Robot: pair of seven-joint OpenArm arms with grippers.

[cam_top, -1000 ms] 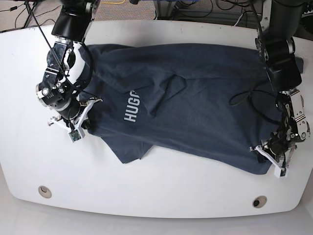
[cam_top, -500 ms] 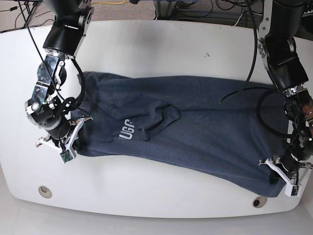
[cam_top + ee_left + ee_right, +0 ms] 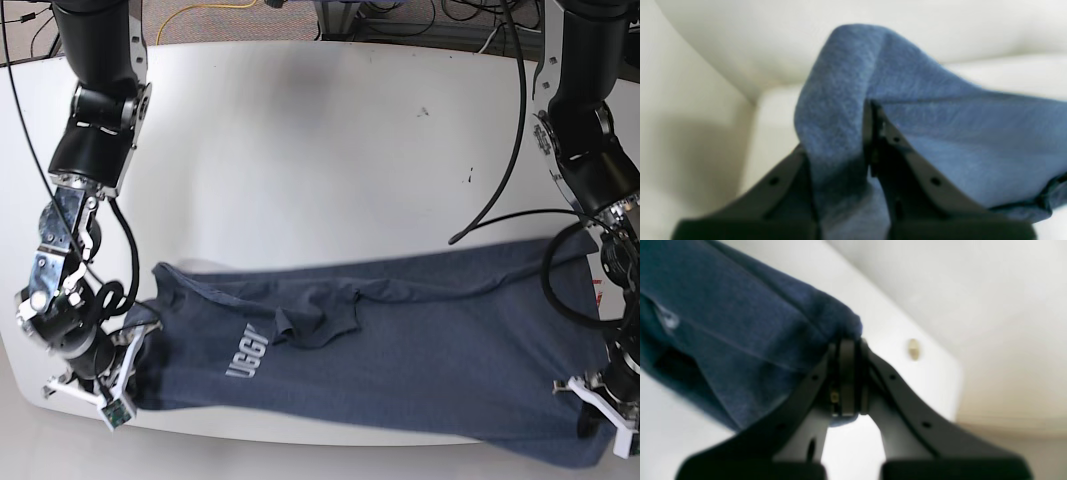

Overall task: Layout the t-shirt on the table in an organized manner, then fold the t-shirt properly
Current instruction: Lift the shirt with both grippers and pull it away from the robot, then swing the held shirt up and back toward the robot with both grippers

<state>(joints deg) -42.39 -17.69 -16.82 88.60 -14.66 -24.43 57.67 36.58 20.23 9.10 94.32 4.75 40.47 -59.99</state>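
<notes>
Base view: both end effectors, clamped on the t-shirt (image 3: pixel 400 340), apparently dragged it nearer.

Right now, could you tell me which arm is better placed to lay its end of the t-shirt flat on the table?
Probably the right gripper: its end of the t-shirt lies over the table; the left gripper holds cloth past the near edge.

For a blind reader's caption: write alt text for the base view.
A dark navy t-shirt is stretched across the near edge of a glossy white table, partly overhanging it, white lettering near its left end. The right pincer and the left pincer each grip an end of it.
</notes>
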